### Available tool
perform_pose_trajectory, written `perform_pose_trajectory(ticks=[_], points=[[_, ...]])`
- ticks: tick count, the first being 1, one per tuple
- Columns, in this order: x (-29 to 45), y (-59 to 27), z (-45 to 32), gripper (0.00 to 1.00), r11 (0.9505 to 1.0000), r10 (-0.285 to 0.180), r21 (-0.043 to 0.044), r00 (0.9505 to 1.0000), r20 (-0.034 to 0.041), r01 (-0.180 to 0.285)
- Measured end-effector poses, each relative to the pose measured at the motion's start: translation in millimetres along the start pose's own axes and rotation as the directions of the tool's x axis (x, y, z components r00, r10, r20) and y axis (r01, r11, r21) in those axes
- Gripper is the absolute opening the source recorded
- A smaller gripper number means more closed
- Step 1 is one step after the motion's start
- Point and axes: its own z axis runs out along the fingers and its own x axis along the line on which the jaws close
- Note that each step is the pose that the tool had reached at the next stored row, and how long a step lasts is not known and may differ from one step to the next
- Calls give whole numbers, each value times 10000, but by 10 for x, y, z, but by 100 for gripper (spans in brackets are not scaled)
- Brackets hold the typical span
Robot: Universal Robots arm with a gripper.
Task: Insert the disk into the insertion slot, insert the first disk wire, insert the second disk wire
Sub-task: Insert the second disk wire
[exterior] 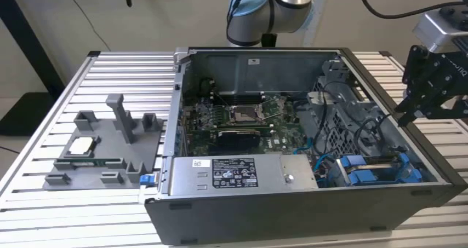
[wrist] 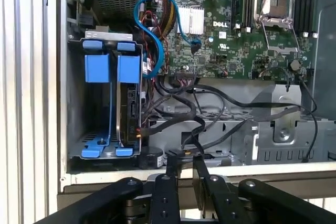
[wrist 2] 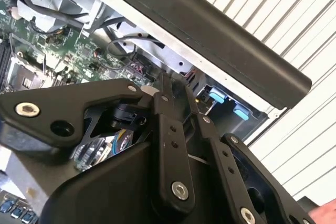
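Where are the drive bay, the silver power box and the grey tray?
drive bay (wrist: 97,67): first wrist view, blue fitting.
silver power box (exterior: 300,168): exterior view, bare metal top.
grey tray (exterior: 109,149): exterior view, flat base.

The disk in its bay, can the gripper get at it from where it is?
Probably yes: the case lies open, the disk sits uncovered, and the gripper hangs just outside the case.

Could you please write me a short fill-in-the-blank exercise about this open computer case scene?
The carrier brackets in the insertion slot are coloured ____.
The fixture tray lies on the exterior view's ____ of the computer case.
The gripper hangs by the case's wall on the exterior view's ____.
Missing words: blue; left; right.
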Motion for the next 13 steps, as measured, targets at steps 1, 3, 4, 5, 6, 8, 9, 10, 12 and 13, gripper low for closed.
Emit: perform_pose_trajectory(ticks=[1, 3, 4, 5, 6, 8, 9, 10, 12, 13], points=[[0, -3, -1, 27, 10000, -6, -1, 10000, -2, 6], [2, -17, 0, 27, 10000, -10, -5, 10000, 1, 10], [1, -26, -5, 27, 10000, -10, -16, 10000, 0, 10], [0, -31, -11, 27, 10000, -8, -28, 10000, -2, 8], [0, -35, -16, 27, 10000, -6, -40, 10000, -2, 6], [2, -36, -28, 27, 10000, -1, -53, 10000, 0, 1], [4, -37, -32, 27, 10000, 0, -57, 10000, 2, 0], [5, -37, -33, 27, 10000, 0, -57, 10000, 1, 0], [9, -38, -33, 27, 10000, -2, -58, 10000, 1, 2], [10, -38, -33, 27, 10000, -2, -58, 10000, 2, 2]])
